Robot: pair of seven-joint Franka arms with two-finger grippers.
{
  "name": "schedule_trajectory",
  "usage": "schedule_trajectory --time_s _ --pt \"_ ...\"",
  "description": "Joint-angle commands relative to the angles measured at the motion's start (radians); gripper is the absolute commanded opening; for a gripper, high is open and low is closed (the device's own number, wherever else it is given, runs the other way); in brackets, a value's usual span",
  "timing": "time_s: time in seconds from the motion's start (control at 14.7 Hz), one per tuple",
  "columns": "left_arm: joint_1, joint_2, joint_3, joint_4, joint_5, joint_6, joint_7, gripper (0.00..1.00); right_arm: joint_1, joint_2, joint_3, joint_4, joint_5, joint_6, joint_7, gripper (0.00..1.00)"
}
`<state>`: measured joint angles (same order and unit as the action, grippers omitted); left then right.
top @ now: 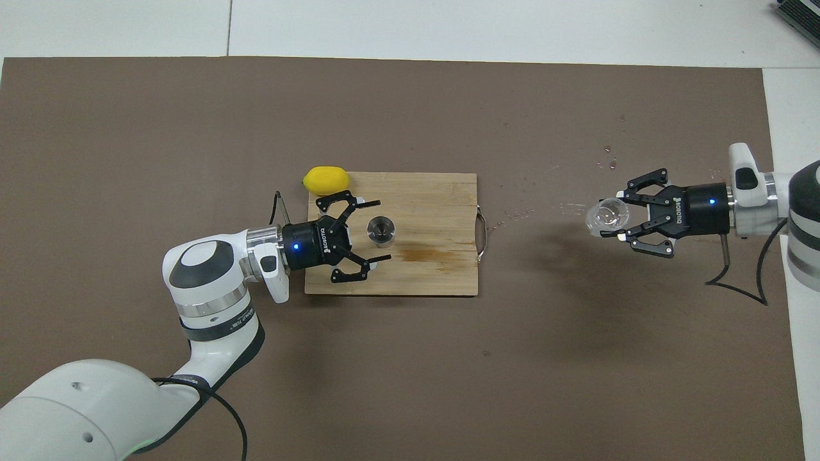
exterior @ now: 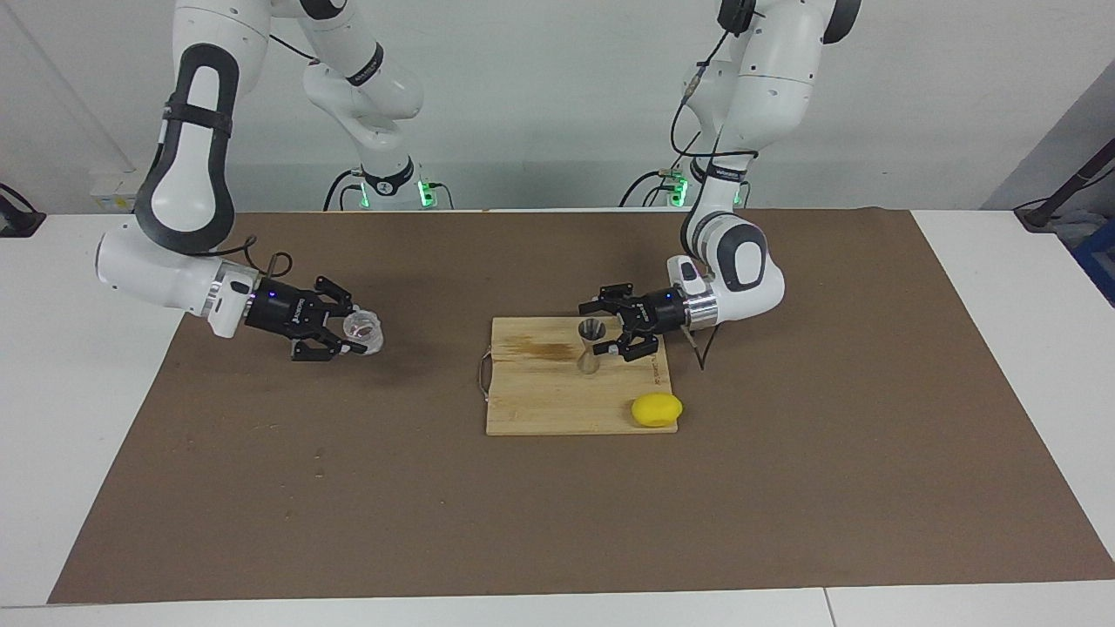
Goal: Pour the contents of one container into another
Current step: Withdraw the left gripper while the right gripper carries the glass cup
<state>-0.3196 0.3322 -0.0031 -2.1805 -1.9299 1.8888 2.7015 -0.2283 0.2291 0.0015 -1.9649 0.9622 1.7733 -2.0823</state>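
The left gripper (exterior: 610, 329) (top: 375, 230) hovers low over the wooden cutting board (exterior: 540, 396) (top: 435, 192), jaws spread wide and apart from the metal jigger (exterior: 591, 346) (top: 380, 230), which stands upright on the board just off the fingertips. In the overhead view the jigger sits at about 9 o'clock from the board's middle, and a yellow lemon (exterior: 657, 410) (top: 327, 180) lies at 11 o'clock from the jigger, at the board's corner. A brown wet stain marks the board beside the jigger. Toward the right arm's end of the table, the right gripper (exterior: 359, 333) (top: 612, 219) has its jaws pinching the clear glass cup (exterior: 363, 330) (top: 606, 216) over the brown mat (exterior: 557, 522) (top: 410, 371), well apart from the board, with droplets scattered on the mat nearby
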Motion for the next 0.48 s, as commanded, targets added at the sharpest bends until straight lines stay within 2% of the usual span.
schedule_trajectory --time_s 0.0,0.41 --pt "0.04 -0.005 -0.005 -0.005 -0.017 -0.025 0.02 1.0 0.001 -0.042 0.0 -0.026 0.027 -0.012 0.024 0.0" --pt "0.157 -0.013 -0.002 -0.008 0.092 -0.103 0.015 1.0 0.062 -0.089 0.0 -0.069 0.047 -0.015 0.005 0.0"
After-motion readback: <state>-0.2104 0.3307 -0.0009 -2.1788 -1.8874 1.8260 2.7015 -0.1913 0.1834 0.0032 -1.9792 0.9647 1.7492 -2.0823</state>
